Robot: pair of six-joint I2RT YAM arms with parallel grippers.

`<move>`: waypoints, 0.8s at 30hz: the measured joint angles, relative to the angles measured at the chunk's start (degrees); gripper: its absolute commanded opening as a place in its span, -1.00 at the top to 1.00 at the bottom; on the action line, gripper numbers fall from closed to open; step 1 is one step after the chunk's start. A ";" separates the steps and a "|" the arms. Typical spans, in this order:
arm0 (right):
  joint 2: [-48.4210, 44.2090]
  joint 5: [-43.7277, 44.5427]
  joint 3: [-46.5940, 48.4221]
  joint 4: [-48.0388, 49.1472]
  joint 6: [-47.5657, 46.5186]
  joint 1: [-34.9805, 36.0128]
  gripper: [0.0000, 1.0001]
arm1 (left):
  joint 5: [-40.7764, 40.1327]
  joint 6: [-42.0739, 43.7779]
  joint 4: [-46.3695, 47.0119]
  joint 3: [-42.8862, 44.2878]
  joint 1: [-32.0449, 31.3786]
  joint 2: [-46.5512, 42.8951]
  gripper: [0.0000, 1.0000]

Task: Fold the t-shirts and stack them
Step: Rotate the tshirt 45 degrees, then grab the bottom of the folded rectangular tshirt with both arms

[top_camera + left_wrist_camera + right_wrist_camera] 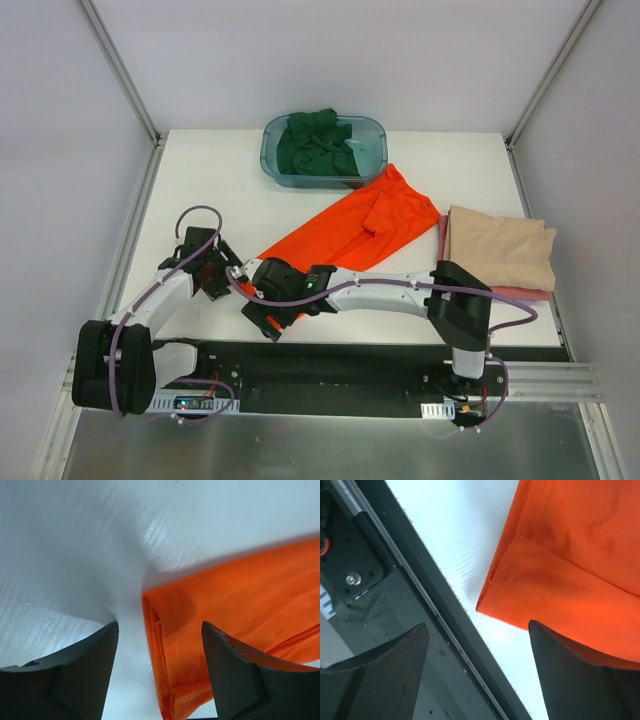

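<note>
Orange-red t-shirt [350, 230]: laid as a long folded band across the middle of the white table [200, 180], running from about 1 o'clock down to 7 o'clock; one sleeve is seen turned over near its far end.
Left gripper [215, 270]: lowered at the 8 o'clock part of the table, over the near end of the orange-red t-shirt. In the left wrist view the jaws are seen apart, with the folded edge of the cloth lying between the fingers [85, 670], nearer the right one; nothing is clamped.
Right gripper [268, 320]: placed at 6 o'clock, beside the black base plate [330, 365]. The jaws are seen apart; a hemmed corner of the shirt lies in the gap, and contact with the right-hand finger [580, 675] cannot be confirmed.
Dark green t-shirt [320, 145]: found crumpled inside the teal plastic tub [275, 160], at 12 o'clock.
Beige t-shirt [500, 250]: folded, at 3 o'clock, resting on top of a pink t-shirt [500, 292], of which only the edges are visible.
</note>
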 measured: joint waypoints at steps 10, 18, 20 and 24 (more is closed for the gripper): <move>8.79 0.74 3.87 0.55 -2.91 0.07 -0.38 | 2.16 -0.44 6.54 -0.04 0.35 4.20 0.19; 11.41 6.49 5.18 -0.76 -3.82 1.75 -0.07 | 2.19 -0.61 8.00 -0.44 0.35 5.84 0.94; 12.15 8.61 6.10 -1.64 -3.87 2.27 0.12 | 2.32 -0.57 8.20 -0.50 0.35 6.19 1.00; 12.66 11.69 6.78 -2.45 -3.13 3.13 0.65 | 2.60 -0.50 8.31 -0.57 0.35 6.08 1.00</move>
